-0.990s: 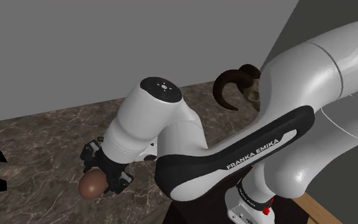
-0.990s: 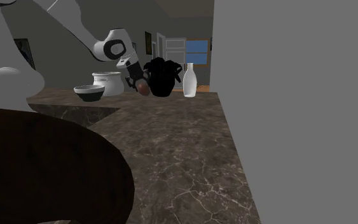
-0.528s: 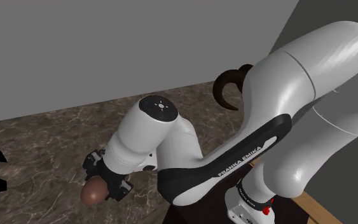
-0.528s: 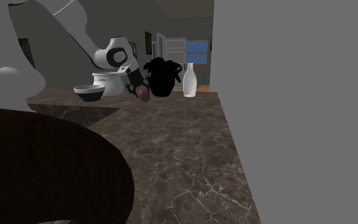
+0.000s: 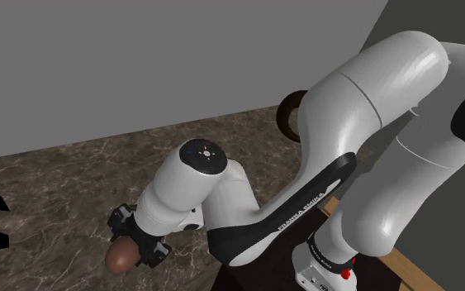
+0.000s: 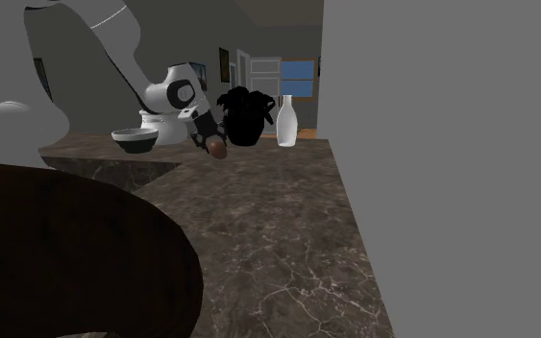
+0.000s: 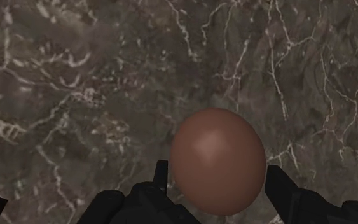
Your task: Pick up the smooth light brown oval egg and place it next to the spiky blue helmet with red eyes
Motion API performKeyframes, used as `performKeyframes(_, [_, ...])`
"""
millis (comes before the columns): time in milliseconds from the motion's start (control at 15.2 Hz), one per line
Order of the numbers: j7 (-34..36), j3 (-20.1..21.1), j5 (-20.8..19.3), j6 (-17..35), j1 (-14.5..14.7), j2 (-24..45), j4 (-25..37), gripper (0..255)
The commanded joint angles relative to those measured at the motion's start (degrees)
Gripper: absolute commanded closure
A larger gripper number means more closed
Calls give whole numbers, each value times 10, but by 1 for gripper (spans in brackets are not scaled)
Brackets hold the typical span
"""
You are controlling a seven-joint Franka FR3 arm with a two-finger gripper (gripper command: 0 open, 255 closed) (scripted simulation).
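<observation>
- Lowered since the earlier frames, the gripper (image 6: pixel 207 138) and its load are now seen closer to the bench (image 6: pixel 278 221) in both exterior views.
- The black fingers (image 7: pixel 283 188) are clamped on the egg (image 7: pixel 219 159), one against each of its sides.
- The egg is thus held between the fingers and juts beyond their tips over the veined, dark marbled bench (image 7: pixel 75 89); whether it touches the surface cannot be told.
- In the shoulder view the egg (image 5: pixel 121 258) is seen below the gripper (image 5: pixel 137 245), near the lower edge.
- A smooth, plain reddish-brown oval is shown, with a soft highlight.
- Behind it, in the second exterior view, a dark bowl (image 6: pixel 135 140), a white jar (image 6: pixel 165 125), a dark spiky object (image 6: pixel 242 117) and a white bottle (image 6: pixel 287 122) are lined up on the bench's far end; what they contain cannot be made out.
</observation>
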Motion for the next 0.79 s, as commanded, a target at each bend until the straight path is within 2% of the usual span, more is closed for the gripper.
performKeyframes(0, [1, -2, -2, -1, -2, 2, -2, 255])
performKeyframes(198, [1, -2, -2, -1, -2, 2, -2, 255])
performKeyframes(264, [1, -2, -2, -1, -2, 2, -3, 0])
performKeyframes(594, [1, -2, -2, -1, -2, 2, -2, 0])
performKeyframes(726, [-102, 20, 139, -29, -7, -63, -16, 0])
